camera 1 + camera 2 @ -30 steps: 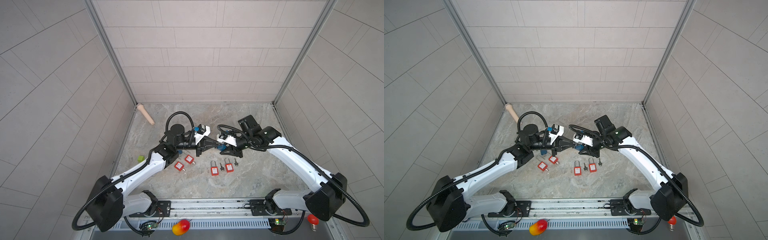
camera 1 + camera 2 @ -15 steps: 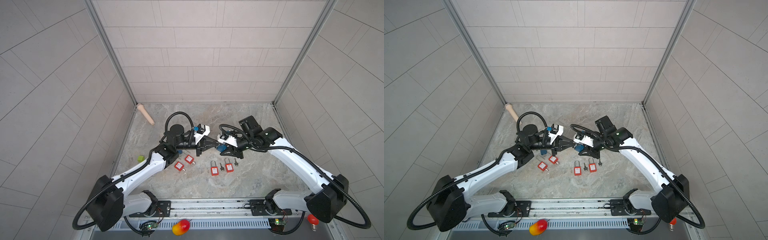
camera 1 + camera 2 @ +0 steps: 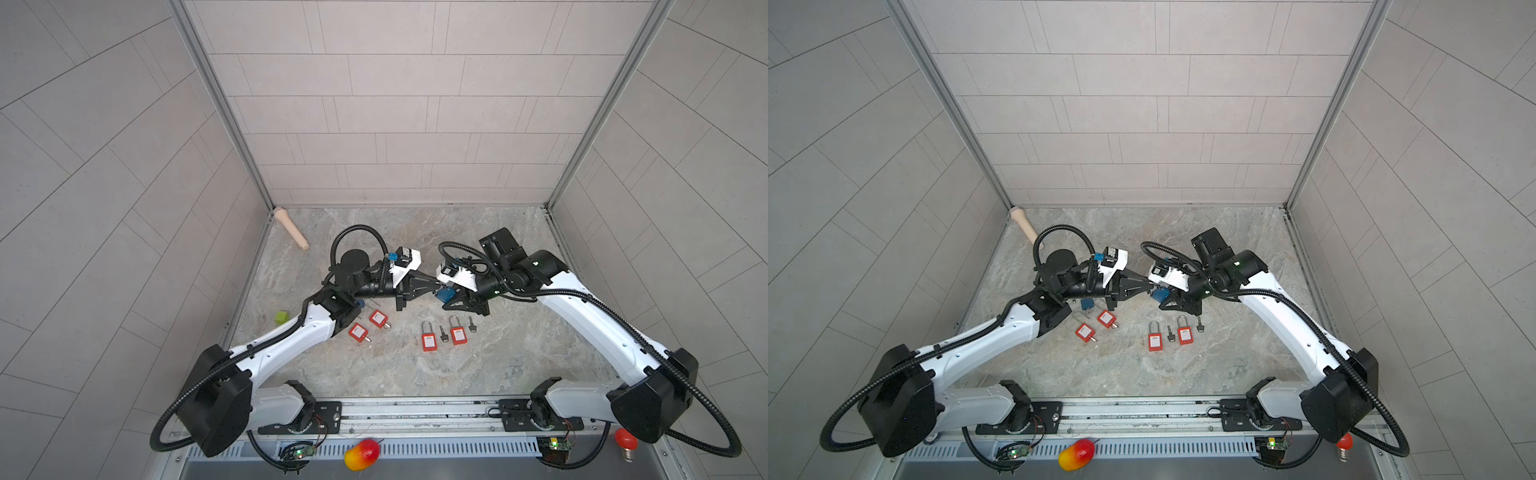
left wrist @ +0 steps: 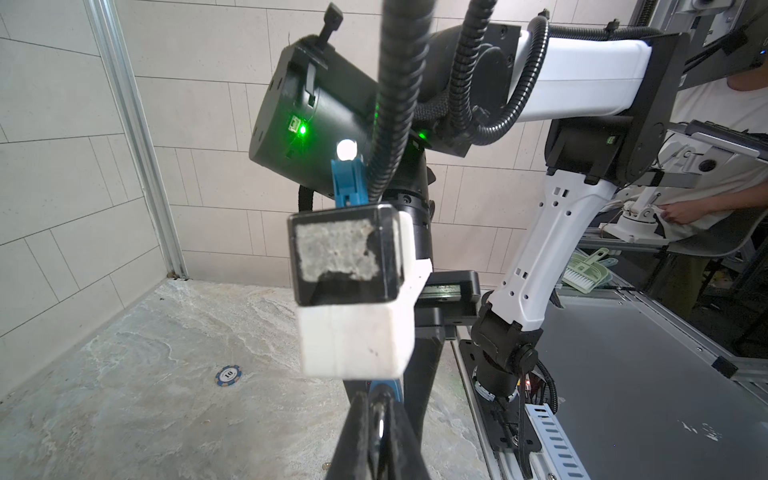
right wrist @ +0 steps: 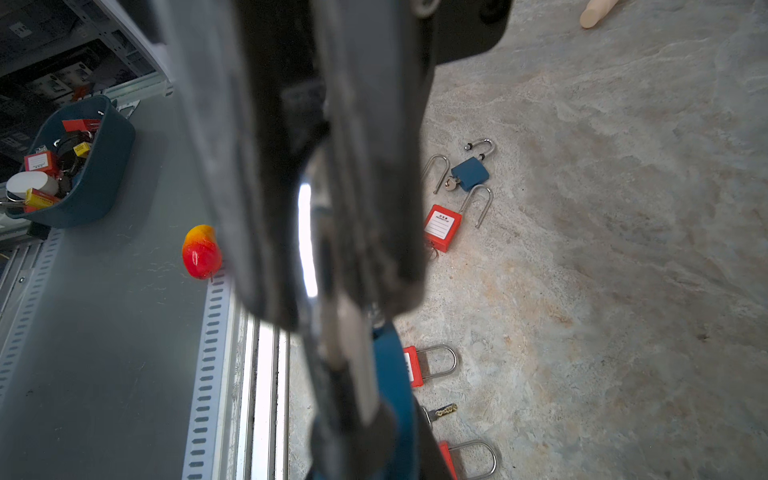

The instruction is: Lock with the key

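**Item:** blue padlock (image 3: pixel 1160 295), held off the floor at centre, just beyond the row of red padlocks (image 3: pixel 429 341). It is clamped in the right gripper (image 3: pixel 452 294).

**Left gripper** (image 3: pixel 433 286): pinched on what seems to be the key (image 4: pixel 379 422), tip at the lock body.

**Risks:** a misaligned key could skid off the keyway, and twisting could turn the lock in its grip.

**Markings:** poker chip (image 4: pixel 228 375) reads "10". The red padlocks' labels are illegible.

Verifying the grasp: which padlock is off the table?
The blue padlock clamped in the right tool, held up mid-scene. The second blue padlock and four red padlocks lie on the table.
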